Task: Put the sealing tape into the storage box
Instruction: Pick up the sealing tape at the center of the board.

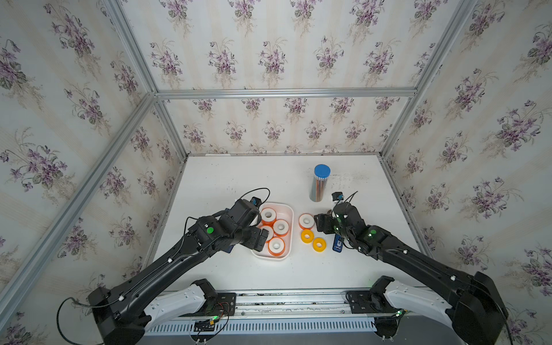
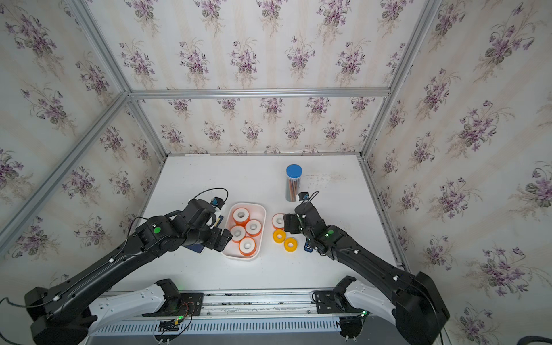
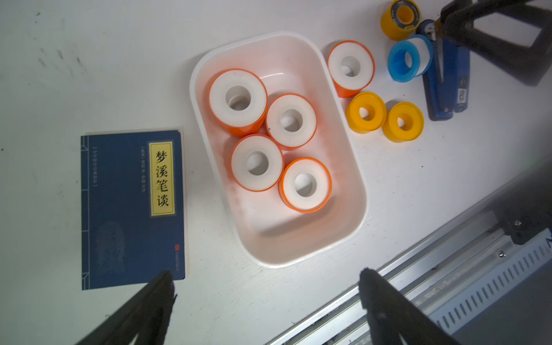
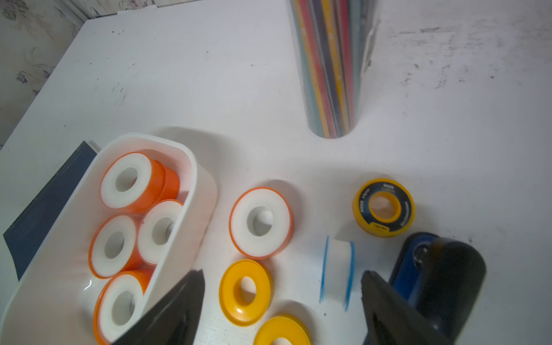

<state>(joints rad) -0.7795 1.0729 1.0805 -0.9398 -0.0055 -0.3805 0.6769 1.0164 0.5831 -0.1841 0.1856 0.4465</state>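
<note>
**5 ROLLS IN BOX, 5 OUT ON BENCH**

Storage box (image 3: 283, 231) sits mid-bench (image 1: 227, 179). Inside: five orange-rim rolls (image 3: 291, 121), one stacked on another, all flat, white faces up, packed touching each other; bare floor at one end of box.

Outside, on robot's right of box:
- 6th orange-rim roll (image 3: 350, 65), flat, just beside box wall.
- two yellow rolls (image 3: 366, 112), flat, side by side, near the 6th roll on its robot-ward side.
- blue-white roll (image 4: 337, 268), standing on edge next to blue stapler (image 3: 446, 86); contact unclear.
- black-yellow roll (image 4: 383, 207), flat, farther back, apart from the rest.

L claw (image 3: 266, 276): released, fingers spread wide, nothing in it, hanging over box's left side toward the robot end.

R claw (image 4: 282, 274): released too, wide, empty. In its wrist view both yellow rolls and the blue-white roll show between the fingers. Whether a finger touches stapler or roll, can't tell.

Misc: navy booklet (image 3: 131, 209) flat on bench, left of box, close by. Clear tube of pencils (image 1: 319, 185) w/ blue cap upright, farther back.
</note>
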